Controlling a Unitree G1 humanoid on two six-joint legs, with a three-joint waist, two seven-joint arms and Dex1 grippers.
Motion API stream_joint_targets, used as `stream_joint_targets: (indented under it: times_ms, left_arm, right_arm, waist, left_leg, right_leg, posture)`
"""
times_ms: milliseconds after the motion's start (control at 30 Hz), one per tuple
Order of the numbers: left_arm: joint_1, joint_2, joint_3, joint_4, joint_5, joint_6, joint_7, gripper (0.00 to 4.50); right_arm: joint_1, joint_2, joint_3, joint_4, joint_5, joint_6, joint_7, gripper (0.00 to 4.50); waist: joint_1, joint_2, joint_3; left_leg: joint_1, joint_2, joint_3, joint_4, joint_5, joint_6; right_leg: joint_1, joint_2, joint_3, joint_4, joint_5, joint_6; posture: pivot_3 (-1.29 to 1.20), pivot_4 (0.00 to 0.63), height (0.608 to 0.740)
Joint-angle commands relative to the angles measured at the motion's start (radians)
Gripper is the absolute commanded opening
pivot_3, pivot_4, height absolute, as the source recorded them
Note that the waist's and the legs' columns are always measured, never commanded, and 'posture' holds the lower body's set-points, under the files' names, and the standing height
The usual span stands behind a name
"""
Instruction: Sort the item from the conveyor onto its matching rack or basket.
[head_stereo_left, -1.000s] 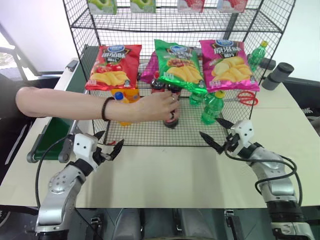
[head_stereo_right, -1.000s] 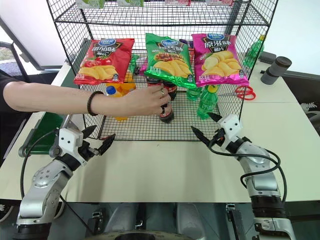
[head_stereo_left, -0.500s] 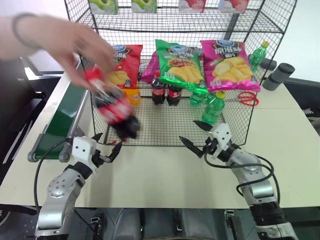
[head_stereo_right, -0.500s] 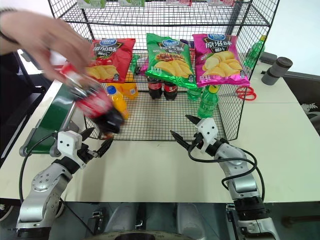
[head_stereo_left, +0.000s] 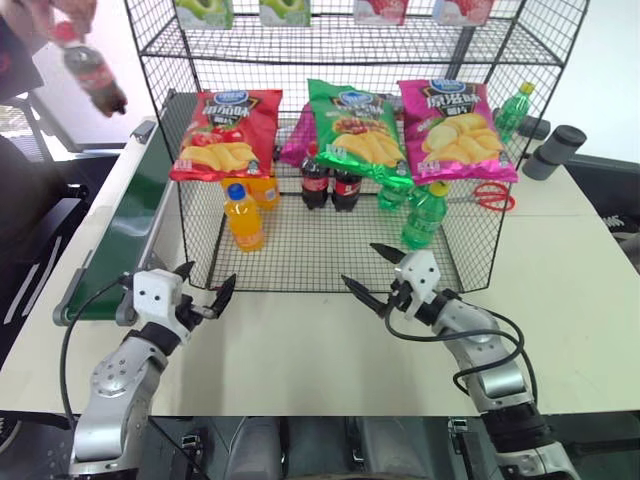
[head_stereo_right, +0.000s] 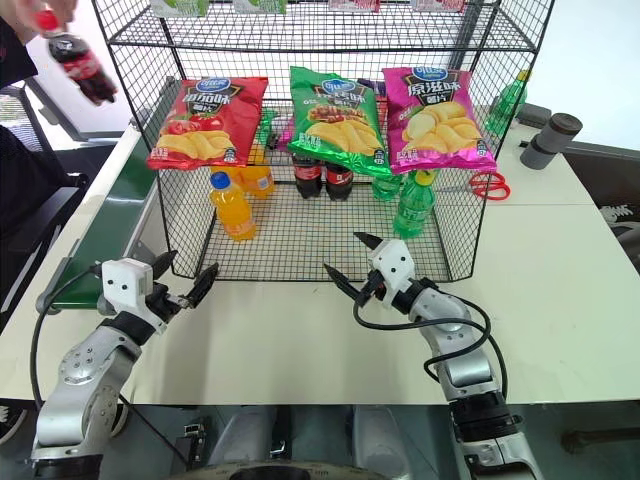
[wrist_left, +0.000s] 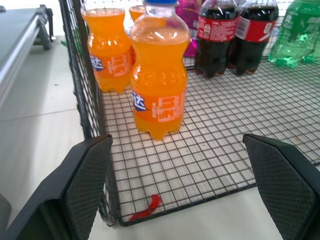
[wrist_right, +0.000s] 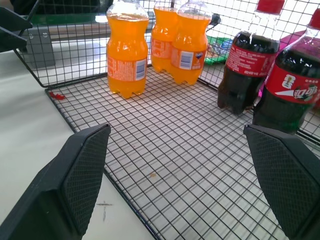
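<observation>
Fingers on your left gripper (head_stereo_left: 205, 301) and right gripper (head_stereo_left: 372, 272) stand spread wide and hold nothing, both hovering over the pale worktop (head_stereo_left: 300, 340) just in front of the large black wire-grid rack (head_stereo_left: 330, 270). You will find the small plastic cola bottle with red cap and red label (head_stereo_left: 92, 77) held aloft in a person's hand (head_stereo_left: 70, 12), above the far end of the long dark green conveyor (head_stereo_left: 125, 230). Two similar cola bottles (head_stereo_left: 331, 186) stand inside the rack, with an orange soda bottle (head_stereo_left: 243, 216) nearby.

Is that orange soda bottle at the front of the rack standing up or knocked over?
Standing up. The orange soda bottle rests on its base on the rack's wire floor, blue cap on top.
</observation>
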Motion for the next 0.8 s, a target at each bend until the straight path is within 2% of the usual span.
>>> stream_joint_targets:
  times_ms: [33, 200, 433, 567, 800]
  left_arm:
    - [-0.010, -0.003, 0.076, -0.026, -0.017, 0.015, 0.057, 4.50]
    - [-0.053, -0.021, 0.181, -0.029, -0.108, 0.066, 0.138, 4.50]
    - [-0.081, 0.024, 0.192, -0.024, -0.006, 0.138, 0.246, 4.50]
    - [-0.088, 0.035, 0.199, -0.022, 0.010, 0.117, 0.238, 4.50]
    - [-0.120, 0.022, 0.279, 0.023, -0.052, 0.075, 0.222, 4.50]
  right_arm:
    - [-0.030, 0.012, 0.003, -0.036, -0.002, -0.003, -0.014, 4.44]
    - [-0.051, 0.011, 0.007, -0.053, 0.018, 0.040, 0.003, 4.44]
    - [-0.077, 0.015, -0.007, -0.048, 0.065, 0.133, 0.012, 4.44]
    - [-0.083, 0.010, -0.006, -0.043, 0.071, 0.142, 0.025, 4.44]
    - [-0.091, 0.020, 0.004, -0.028, 0.058, 0.129, 0.026, 4.44]
  waist:
    - [-0.001, 0.000, 0.000]
    - [-0.005, 0.000, 0.000]
    - [-0.002, 0.000, 0.000]
    - [0.006, -0.001, -0.001]
    - [0.002, -0.001, -0.001]
  left_leg:
    - [0.000, 0.000, 0.000, 0.000, 0.000, 0.000]
    - [0.001, 0.001, 0.000, 0.000, 0.000, 0.000]
    - [0.001, 0.002, -0.001, 0.000, 0.000, 0.000]
    - [0.000, 0.001, -0.001, 0.000, 0.000, 0.000]
    - [0.000, 0.001, -0.001, 0.000, 0.000, 0.000]
  right_leg:
    - [0.000, 0.000, 0.000, 0.000, 0.000, 0.000]
    - [0.000, 0.002, 0.000, 0.002, 0.000, -0.001]
    - [0.000, 0.004, 0.000, 0.001, 0.001, -0.002]
    - [0.000, 0.001, 0.000, 0.000, 0.001, -0.002]
    - [0.000, 0.001, -0.001, 0.000, 0.001, -0.002]
  posture:
    - [0.00, 0.150, 0.734]
    - [0.00, 0.150, 0.734]
    - [0.00, 0.150, 0.734]
    - [0.00, 0.150, 0.734]
    - [0.00, 0.150, 0.734]
